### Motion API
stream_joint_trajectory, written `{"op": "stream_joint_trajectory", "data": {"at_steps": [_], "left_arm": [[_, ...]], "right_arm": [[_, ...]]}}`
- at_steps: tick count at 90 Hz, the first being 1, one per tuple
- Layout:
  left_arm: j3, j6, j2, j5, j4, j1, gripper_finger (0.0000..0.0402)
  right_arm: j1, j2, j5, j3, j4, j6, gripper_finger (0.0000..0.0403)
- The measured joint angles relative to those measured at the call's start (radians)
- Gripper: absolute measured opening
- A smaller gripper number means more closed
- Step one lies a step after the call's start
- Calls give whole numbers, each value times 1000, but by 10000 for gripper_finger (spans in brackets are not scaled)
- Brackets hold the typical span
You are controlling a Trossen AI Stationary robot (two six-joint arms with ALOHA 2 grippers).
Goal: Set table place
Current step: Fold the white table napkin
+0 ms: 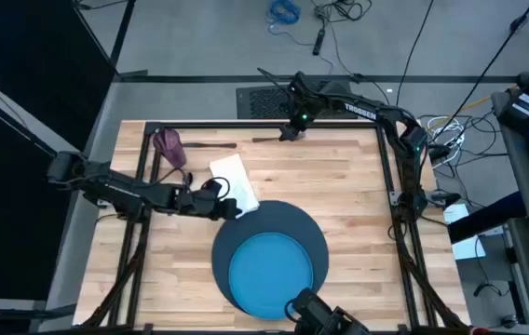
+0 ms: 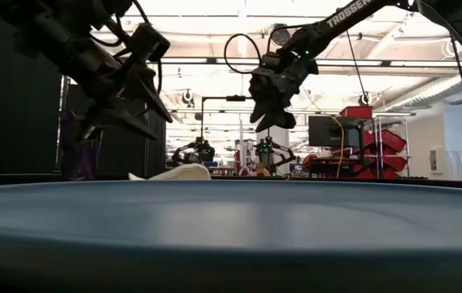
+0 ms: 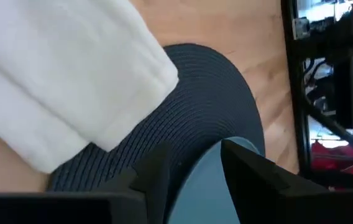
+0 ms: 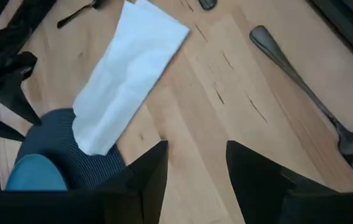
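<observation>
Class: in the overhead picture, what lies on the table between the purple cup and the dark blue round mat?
In the high view, the white folded napkin lies between the small purple cup and the big dark blue round mat, its near corner overlapping the mat's edge.

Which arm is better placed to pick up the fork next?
Probably the right. Its open end effector hovers over the far edge of the table, with the fork lying just ahead of it. The left end effector, also open, sits by the napkin at the mat's edge.
</observation>
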Motion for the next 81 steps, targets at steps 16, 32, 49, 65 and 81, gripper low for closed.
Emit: {"op": "stream_joint_trajectory", "data": {"at_steps": [16, 32, 49, 65, 81], "left_arm": [[2, 245, 0, 15, -20, -35, 130], [77, 504, 34, -16, -82, -19, 130], [243, 687, 166, -44, -308, 3, 130], [368, 777, 284, -137, -474, 0, 130], [414, 810, 335, -158, -459, -17, 130]], "right_arm": [[-1, 0, 1, 0, 17, -18, 148], [0, 0, 1, 0, 26, -18, 148], [0, 0, 0, 0, 27, -14, 148], [0, 0, 0, 0, 25, 3, 148], [0, 0, 0, 0, 22, 2, 148]]}}
